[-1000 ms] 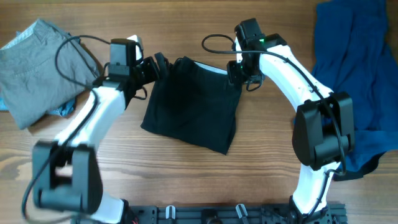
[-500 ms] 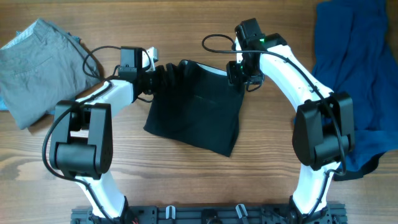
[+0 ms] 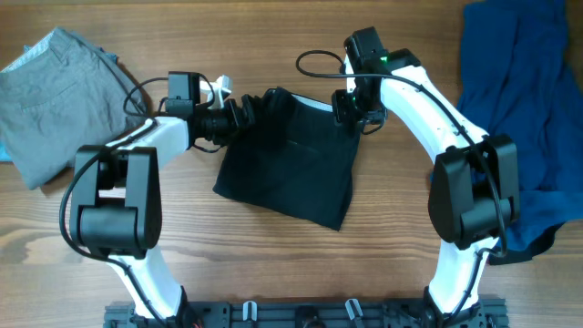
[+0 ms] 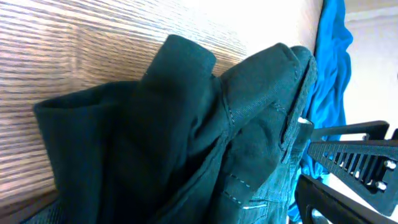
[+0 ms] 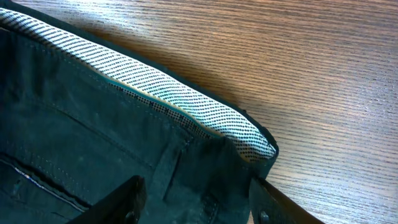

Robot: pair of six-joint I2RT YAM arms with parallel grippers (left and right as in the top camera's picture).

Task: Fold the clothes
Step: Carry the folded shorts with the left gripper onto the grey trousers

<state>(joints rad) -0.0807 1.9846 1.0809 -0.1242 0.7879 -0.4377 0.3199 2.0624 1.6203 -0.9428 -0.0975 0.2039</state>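
Black shorts between grey shorts, blue garment

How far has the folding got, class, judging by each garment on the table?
Done: the grey shorts look folded. In hand: the black shorts lie in the middle, apparently folded over once. The left gripper is open at one bunched waistband corner, and the right gripper is at the other corner, its grip unclear. Left: the blue garment lies rumpled off to the right side, untouched.
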